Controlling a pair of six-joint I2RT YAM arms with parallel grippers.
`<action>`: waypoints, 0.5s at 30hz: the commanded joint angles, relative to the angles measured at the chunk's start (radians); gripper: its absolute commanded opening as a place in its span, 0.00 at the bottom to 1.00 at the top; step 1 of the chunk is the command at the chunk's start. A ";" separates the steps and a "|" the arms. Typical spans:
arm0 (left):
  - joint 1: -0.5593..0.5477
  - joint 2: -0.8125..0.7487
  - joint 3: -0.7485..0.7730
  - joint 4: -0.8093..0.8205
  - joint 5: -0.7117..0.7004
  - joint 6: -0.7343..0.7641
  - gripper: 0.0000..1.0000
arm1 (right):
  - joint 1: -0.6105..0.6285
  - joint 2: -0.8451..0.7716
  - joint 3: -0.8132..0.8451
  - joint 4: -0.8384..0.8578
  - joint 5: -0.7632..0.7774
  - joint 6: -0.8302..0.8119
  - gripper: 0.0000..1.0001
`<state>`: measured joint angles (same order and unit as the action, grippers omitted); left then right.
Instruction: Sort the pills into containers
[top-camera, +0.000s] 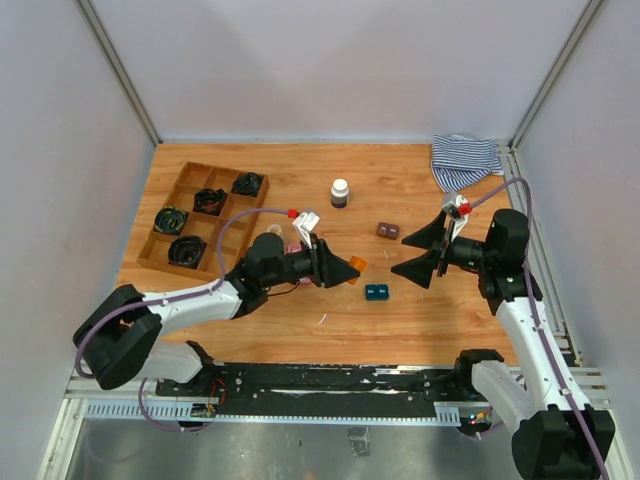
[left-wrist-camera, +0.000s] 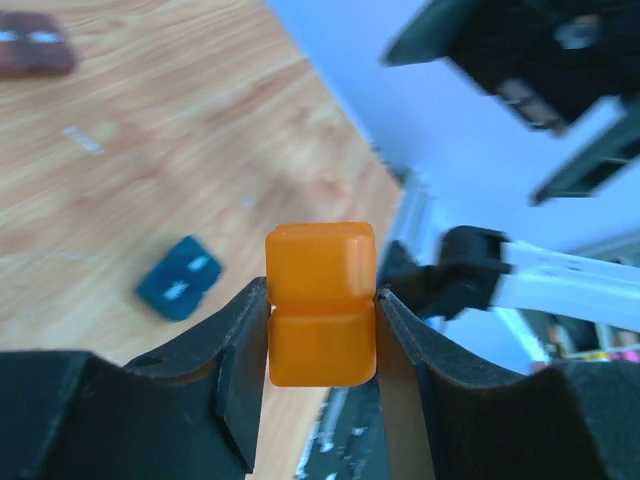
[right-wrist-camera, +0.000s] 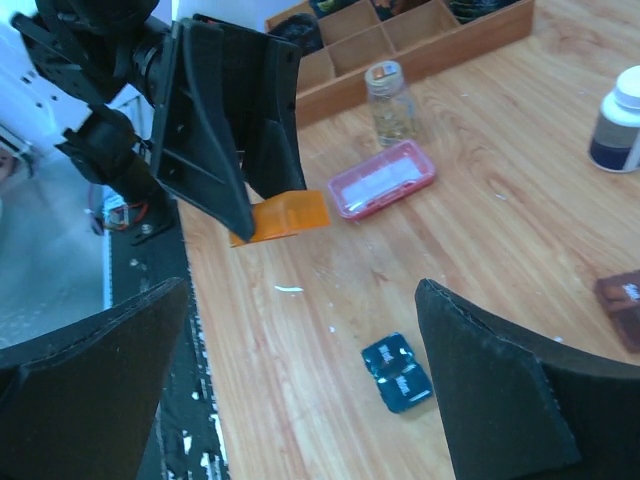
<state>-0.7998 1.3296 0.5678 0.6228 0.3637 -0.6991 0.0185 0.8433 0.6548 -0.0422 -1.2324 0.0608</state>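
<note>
We see the left jaws closed on the orange case (left-wrist-camera: 321, 315), one finger on either side of its lower half while the upper half stands clear above the fingertips. From above, the case (top-camera: 357, 264) is lifted off the bench (top-camera: 420, 320) near its middle.

The right jaws gape wide with nothing between them. They hang in the air facing the left jaws and are well apart from the orange case.

The teal case (top-camera: 376, 292) lies flat on the bench just in front of the held case, on the near side. The brown case (top-camera: 387, 230) lies farther back, apart from the teal one. The pink case (right-wrist-camera: 382, 178) lies flat beside the left arm, with a small clear vial (right-wrist-camera: 388, 100) standing upright just behind it.

A white-capped bottle (top-camera: 340, 192) stands upright toward the back of the bench. At the left a wooden tray (top-camera: 225, 170) holds black coils in several of its compartments. A striped cloth (top-camera: 465, 160) lies crumpled in the far right corner.
</note>
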 joint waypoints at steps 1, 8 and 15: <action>0.004 -0.051 -0.047 0.371 0.210 -0.168 0.12 | 0.047 0.011 -0.013 0.164 -0.033 0.196 0.98; 0.004 0.029 -0.104 0.830 0.322 -0.446 0.12 | 0.079 0.008 -0.008 0.262 -0.064 0.337 0.98; 0.004 0.178 -0.097 1.154 0.384 -0.691 0.10 | 0.085 -0.009 0.033 0.225 -0.140 0.336 0.98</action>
<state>-0.7998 1.4429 0.4747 1.4612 0.6788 -1.2022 0.0799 0.8539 0.6460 0.1589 -1.3033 0.3668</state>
